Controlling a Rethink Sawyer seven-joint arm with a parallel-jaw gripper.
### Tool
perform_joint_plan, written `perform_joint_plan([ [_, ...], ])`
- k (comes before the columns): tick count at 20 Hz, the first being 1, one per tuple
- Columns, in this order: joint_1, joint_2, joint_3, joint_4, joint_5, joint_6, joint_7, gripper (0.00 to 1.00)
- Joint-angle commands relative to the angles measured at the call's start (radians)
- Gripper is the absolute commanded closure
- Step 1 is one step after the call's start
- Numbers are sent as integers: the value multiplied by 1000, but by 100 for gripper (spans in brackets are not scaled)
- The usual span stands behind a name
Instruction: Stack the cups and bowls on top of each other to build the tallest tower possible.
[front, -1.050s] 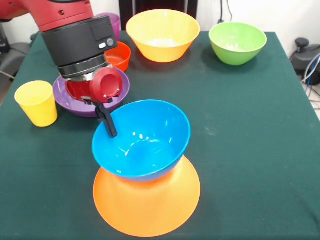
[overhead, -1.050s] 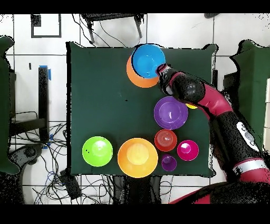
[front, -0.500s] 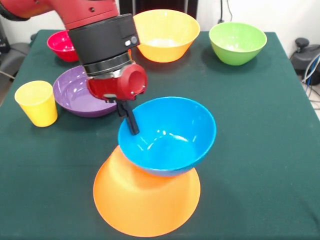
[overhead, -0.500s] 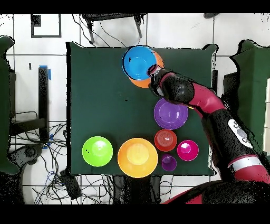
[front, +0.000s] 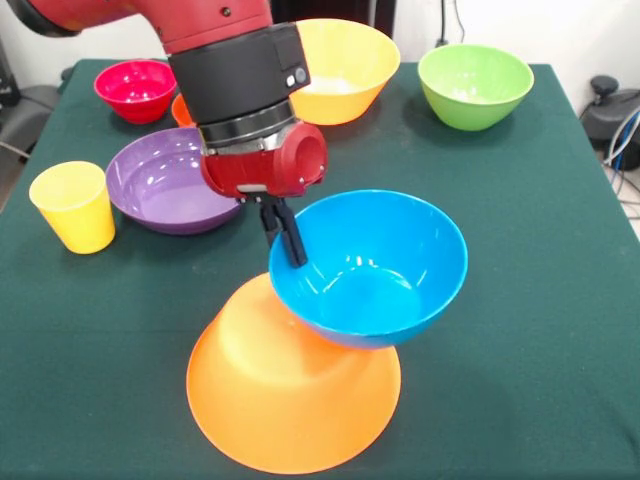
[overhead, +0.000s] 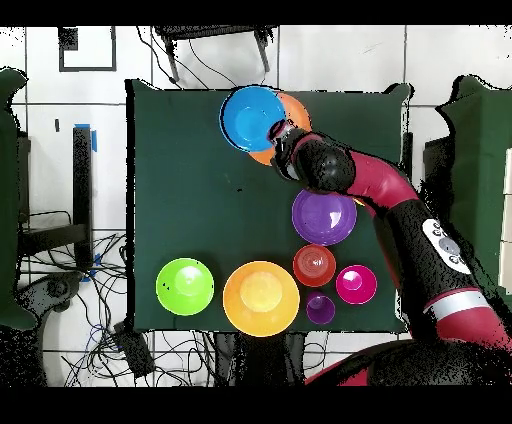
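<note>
While the hand (front: 288, 238) grips the far-left rim of the blue bowl (front: 375, 270), one dark finger (front: 292, 243) showing inside the rim, that bowl is held upright but off-centre above the overturned large orange bowl (front: 285, 400), overhanging it toward 2 o'clock in the front view. The overturned bowl lies mouth-down on the green desk (front: 520, 300) near the front edge. At 10 o'clock from it rests the wide purple bowl (front: 165, 185), upright and partly covered by the arm. The yellow cup (front: 75, 205) stands upright just beside the purple bowl, at its 8 o'clock. Farther back stand the pink-red bowl (front: 135, 88), the second large orange bowl (front: 350, 60) and the green bowl (front: 475, 85), all upright. Overhead, a small orange-red bowl (overhead: 314, 265) and the purple cup (overhead: 320, 308) stand among these.
</note>
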Motion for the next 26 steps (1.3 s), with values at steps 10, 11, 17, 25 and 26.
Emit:
perform_joint_plan([
  [10,9,-68,-35,-54,-42,95,-70,100],
  [11,7,-71,-35,-53,-40,99,-71,100],
  [17,15,-24,-42,-54,-59,47,-58,100],
  [25,4,0,-44,-76,-82,41,-84,100],
  [26,2,3,-42,-84,-83,49,-93,100],
])
